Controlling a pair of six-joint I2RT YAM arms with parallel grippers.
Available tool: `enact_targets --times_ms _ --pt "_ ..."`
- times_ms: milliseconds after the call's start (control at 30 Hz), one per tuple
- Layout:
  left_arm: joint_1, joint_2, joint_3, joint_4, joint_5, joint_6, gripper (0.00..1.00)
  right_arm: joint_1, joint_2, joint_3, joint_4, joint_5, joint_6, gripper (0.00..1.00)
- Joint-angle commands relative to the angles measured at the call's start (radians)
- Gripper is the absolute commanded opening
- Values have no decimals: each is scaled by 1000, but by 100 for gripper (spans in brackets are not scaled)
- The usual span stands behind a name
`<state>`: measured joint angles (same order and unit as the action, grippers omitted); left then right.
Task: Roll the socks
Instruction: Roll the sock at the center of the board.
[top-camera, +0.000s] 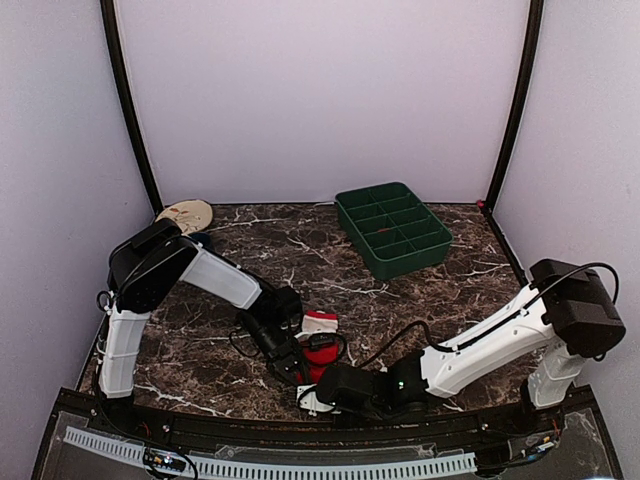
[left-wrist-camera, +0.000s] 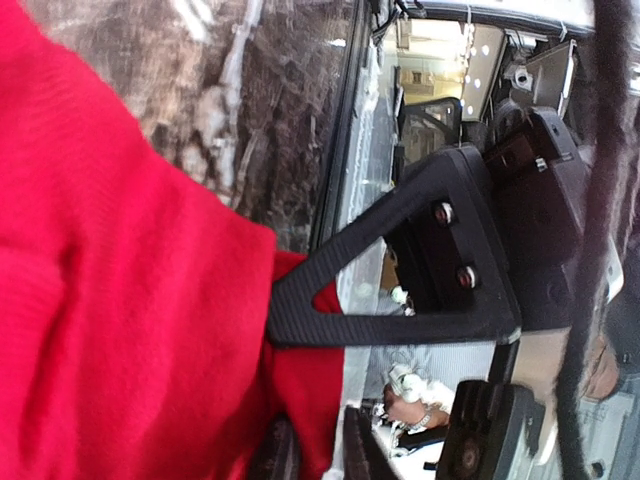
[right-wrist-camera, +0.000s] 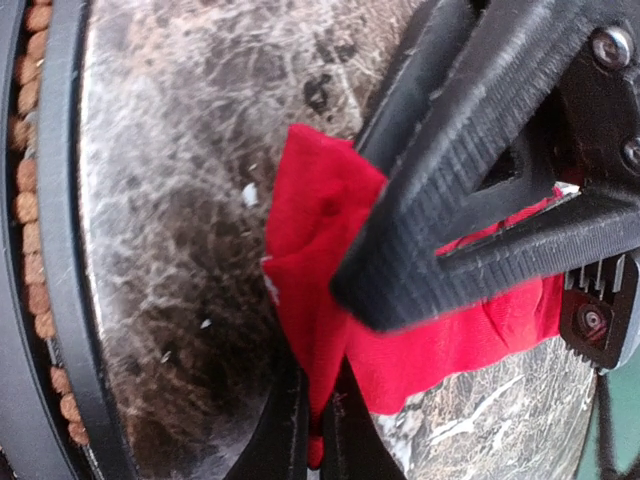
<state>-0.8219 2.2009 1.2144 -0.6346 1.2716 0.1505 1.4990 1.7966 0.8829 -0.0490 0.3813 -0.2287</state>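
Right wrist view is showing right fingers (right-wrist-camera: 420, 230) pinching shut on the edge of a soft, limp red fabric sock (right-wrist-camera: 315, 215), probably its surest hold; left fingers' (left-wrist-camera: 400, 260) opening is unclear.

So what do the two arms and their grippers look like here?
Both arms match: the left arm and right arm have white tubular links between bulky black joint housings, with thin black cables looped alongside. The left gripper and right gripper are black. Their fingers are open triangular frames with a ribbed surface and small screws.
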Motion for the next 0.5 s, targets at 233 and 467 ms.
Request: enact_targets --times_ms 233,467 --pt "43 -21 -82 81 -229 -98 51 -62 87 50 -233 -139 53 0" --pt "81 -119 -150 212 -291 -207 52 -71 90 78 -284 -180 69 0"
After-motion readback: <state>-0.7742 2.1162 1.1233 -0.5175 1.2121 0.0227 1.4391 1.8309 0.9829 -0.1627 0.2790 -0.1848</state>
